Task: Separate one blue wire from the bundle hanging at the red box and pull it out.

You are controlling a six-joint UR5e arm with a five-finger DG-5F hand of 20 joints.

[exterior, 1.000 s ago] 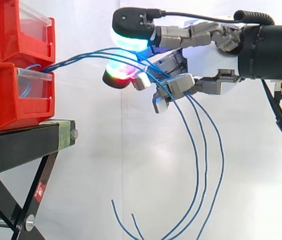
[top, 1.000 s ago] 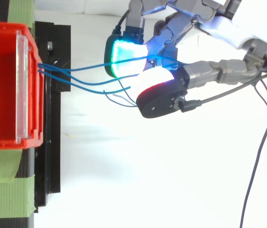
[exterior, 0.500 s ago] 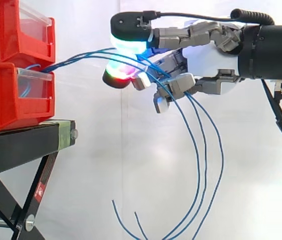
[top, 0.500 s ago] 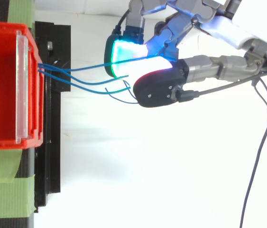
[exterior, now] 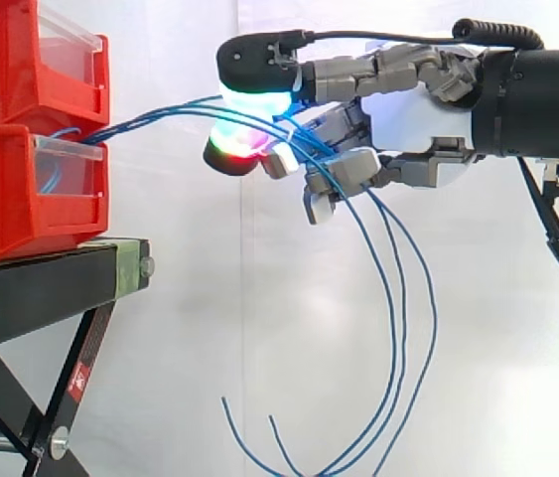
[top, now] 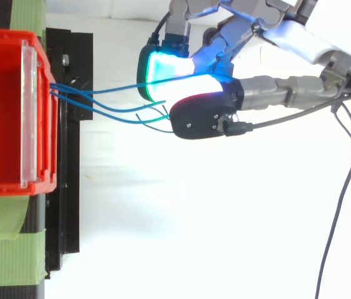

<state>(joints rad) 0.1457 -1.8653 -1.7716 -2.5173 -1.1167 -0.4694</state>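
Several blue wires (exterior: pixel 160 117) run from the lower red bin (exterior: pixel 6 194) out to the right, pass through my hand (exterior: pixel 418 119), then droop in long loops with loose ends near the bottom (exterior: pixel 398 378). The thumb pad, glowing cyan-green, sits on top of the wires and a red-green glowing fingertip (exterior: pixel 231 147) is right below, so the wires are pinched between them. Other fingers curl under the wires further right. From above, the wires (top: pixel 100 103) fan out of the bin's front (top: pixel 37 112) toward the hand (top: pixel 300 37).
A second red bin (exterior: pixel 21 60) is stacked on the lower one. Both rest on a black stand (exterior: pixel 51 283) with a crossed leg frame. Green tape (top: pixel 7 249) marks the stand top. A white curtain backs the scene, with open space under the hand.
The thumb has swung further over the wires toward the bin, closing on the glowing fingertip. The hanging loops have shifted slightly left. The arm has stayed in place.
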